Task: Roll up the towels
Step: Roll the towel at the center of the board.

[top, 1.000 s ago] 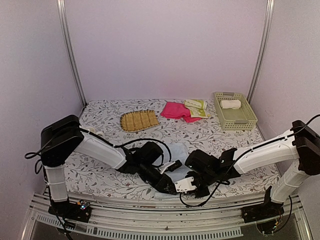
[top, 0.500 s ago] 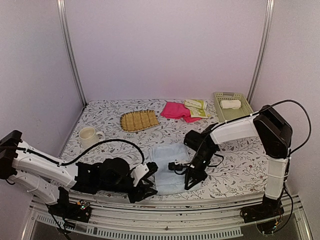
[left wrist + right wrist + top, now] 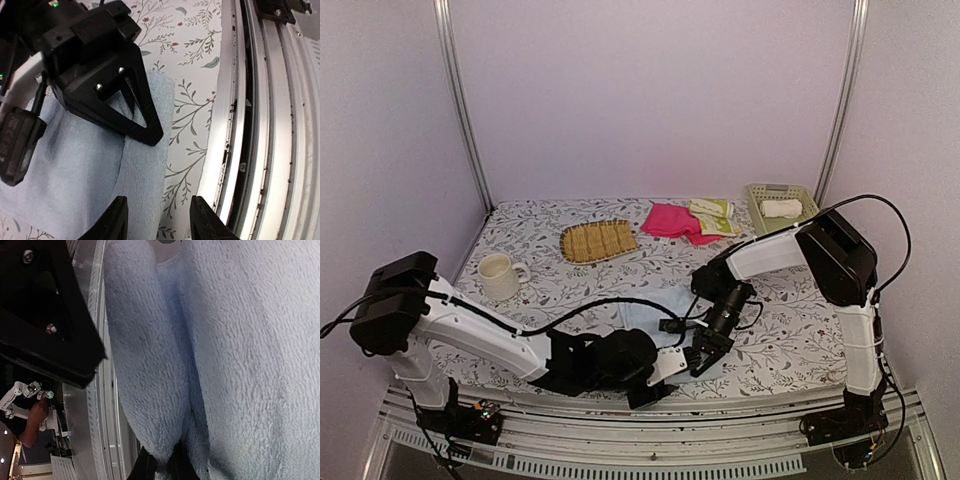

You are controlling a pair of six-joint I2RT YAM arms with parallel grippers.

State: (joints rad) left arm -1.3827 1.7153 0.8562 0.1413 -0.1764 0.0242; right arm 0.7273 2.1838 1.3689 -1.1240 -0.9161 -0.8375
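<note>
A light blue towel (image 3: pixel 645 310) lies flat at the table's near middle, partly under both arms. In the right wrist view my right gripper (image 3: pixel 161 469) is shut, pinching a raised fold of the light blue towel (image 3: pixel 150 370) at its near edge. My left gripper (image 3: pixel 160 222) is open; one finger hovers over the towel (image 3: pixel 95 175) and the other over the printed cloth, with the towel's edge between them. From above, the left gripper (image 3: pixel 658 383) sits just left of the right gripper (image 3: pixel 700 362). Pink (image 3: pixel 670 220) and yellow-green (image 3: pixel 712 215) towels lie at the back.
A pale green basket (image 3: pixel 790 235) at the back right holds a rolled cream-white towel (image 3: pixel 782 208). A tan slatted mat (image 3: pixel 598 240) lies at the back middle and a cream mug (image 3: pixel 498 275) stands at the left. The metal front rail (image 3: pixel 260 125) runs close beside the grippers.
My left gripper has opened wider and swung right along the front edge to the towel's near edge. The right gripper stays shut on the towel.
</note>
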